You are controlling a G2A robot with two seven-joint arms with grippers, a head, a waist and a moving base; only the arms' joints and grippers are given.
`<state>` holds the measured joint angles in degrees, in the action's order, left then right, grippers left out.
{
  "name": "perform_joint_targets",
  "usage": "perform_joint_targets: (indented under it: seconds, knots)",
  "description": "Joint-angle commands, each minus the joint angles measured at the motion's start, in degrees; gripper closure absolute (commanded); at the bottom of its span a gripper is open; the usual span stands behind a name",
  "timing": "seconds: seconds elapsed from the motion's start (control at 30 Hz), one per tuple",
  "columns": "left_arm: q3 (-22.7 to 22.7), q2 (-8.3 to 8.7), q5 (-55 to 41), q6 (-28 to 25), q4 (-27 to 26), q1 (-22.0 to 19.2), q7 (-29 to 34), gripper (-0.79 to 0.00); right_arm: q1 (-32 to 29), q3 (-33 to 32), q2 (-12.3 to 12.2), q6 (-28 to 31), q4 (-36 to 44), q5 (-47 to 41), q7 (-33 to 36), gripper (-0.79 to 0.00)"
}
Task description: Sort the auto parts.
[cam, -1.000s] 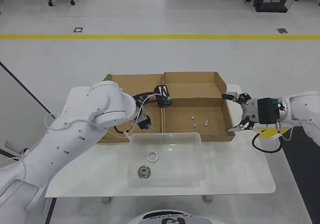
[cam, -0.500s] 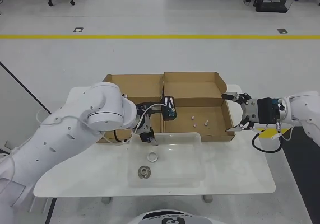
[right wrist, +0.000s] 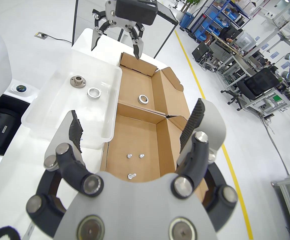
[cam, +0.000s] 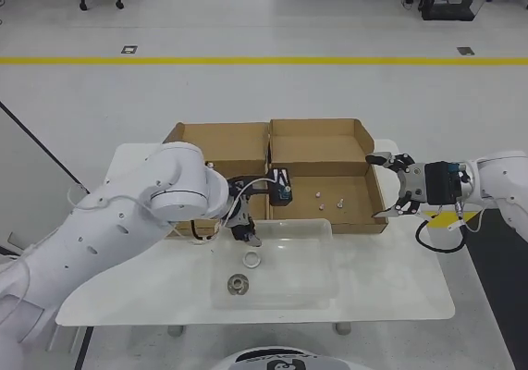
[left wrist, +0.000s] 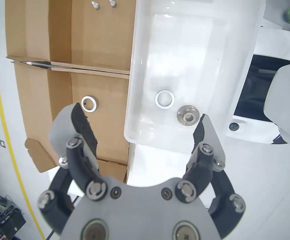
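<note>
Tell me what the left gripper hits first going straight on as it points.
Likely the clear bin's rim where it adjoins the cardboard box; the open left gripper straddles that edge, above it. Depth is hard to judge.

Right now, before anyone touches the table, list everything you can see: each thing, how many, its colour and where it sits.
table: one, white, under everything.
cardboard box: two open compartments side by side, brown, along the table's far side.
clear bin: one, see-through, in front of the cardboard box.
bin ring: one, silver, lying flat in the clear bin.
flanged hub: one, grey metal, in the clear bin beside the bin ring.
box ring: one, silver, in the left compartment.
bolts: three, silver, in the right compartment.
left gripper: open, above the bin's edge next to the box.
right gripper: open, off the box's right end.
</note>
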<state>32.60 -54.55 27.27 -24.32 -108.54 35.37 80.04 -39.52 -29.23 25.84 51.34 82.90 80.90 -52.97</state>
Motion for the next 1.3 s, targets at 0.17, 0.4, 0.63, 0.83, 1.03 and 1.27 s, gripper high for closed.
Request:
perform_joint_targets:
  seconds: [0.17, 0.4, 0.63, 0.83, 1.03, 1.27]
  knots:
    - [-9.66, -1.76, -8.92, 6.43, 2.68, -7.67, 6.36, -0.785, 0.0, 0.0, 0.0, 0.0, 0.0, 0.0, 0.0, -0.785]
    - [-18.89, -5.02, -12.04, 8.04, 7.74, -14.71, 7.96, -0.785, 0.0, 0.0, 0.0, 0.0, 0.0, 0.0, 0.0, -0.785]
    - [-22.86, -7.95, -9.72, 5.58, 8.72, -15.49, 5.51, -0.785, 0.0, 0.0, 0.0, 0.0, 0.0, 0.0, 0.0, -0.785]
    - [-22.86, -8.91, -5.64, 4.31, 7.53, -11.72, 4.25, -0.785, 0.0, 0.0, 0.0, 0.0, 0.0, 0.0, 0.0, -0.785]
    - [-22.86, -8.82, -3.05, 3.63, 8.33, -9.09, 3.58, -0.619, 0.0, 0.0, 0.0, 0.0, 0.0, 0.0, 0.0, -0.785]
    - [-22.86, -8.75, -0.91, 1.53, 9.91, -7.48, 1.49, -0.428, 0.0, 0.0, 0.0, 0.0, 0.0, 0.0, 0.0, -0.785]
